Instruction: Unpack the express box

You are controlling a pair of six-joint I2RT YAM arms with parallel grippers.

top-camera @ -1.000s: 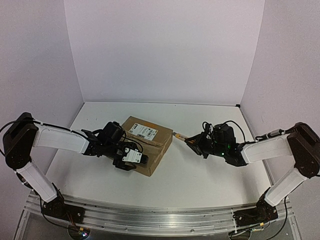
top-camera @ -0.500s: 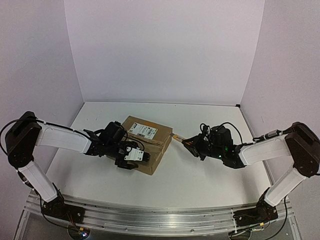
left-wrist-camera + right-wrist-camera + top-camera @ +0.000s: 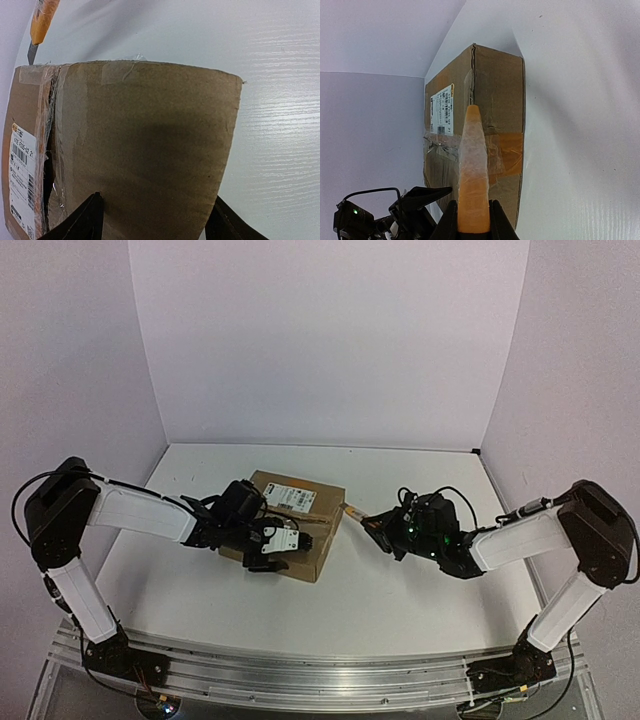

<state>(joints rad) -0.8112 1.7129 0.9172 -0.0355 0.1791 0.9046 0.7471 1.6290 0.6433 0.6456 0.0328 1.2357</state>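
The express box [image 3: 305, 530], brown cardboard with a white label [image 3: 291, 500], lies mid-table. My left gripper [image 3: 272, 545] straddles its near-left side, and in the left wrist view both fingers flank the express box [image 3: 145, 150], but the gripper [image 3: 157, 197] is part open, not shut on it. My right gripper [image 3: 388, 530] is shut on an orange utility knife [image 3: 358, 512] pointing left. In the left wrist view the tip of this knife [image 3: 42, 20] meets the box's far taped corner. The right wrist view shows the knife [image 3: 472, 170] held by that gripper [image 3: 472, 206], in front of the box [image 3: 495, 95] and its brownish tape [image 3: 507, 150].
White walls close the table at the back and both sides. A metal rail [image 3: 300, 675] runs along the near edge. The left arm's black fingers [image 3: 420, 197] show beside the box in the right wrist view.
The left gripper and the box have shifted slightly right and turned. The right gripper has carried the knife leftward, closer to the box corner.
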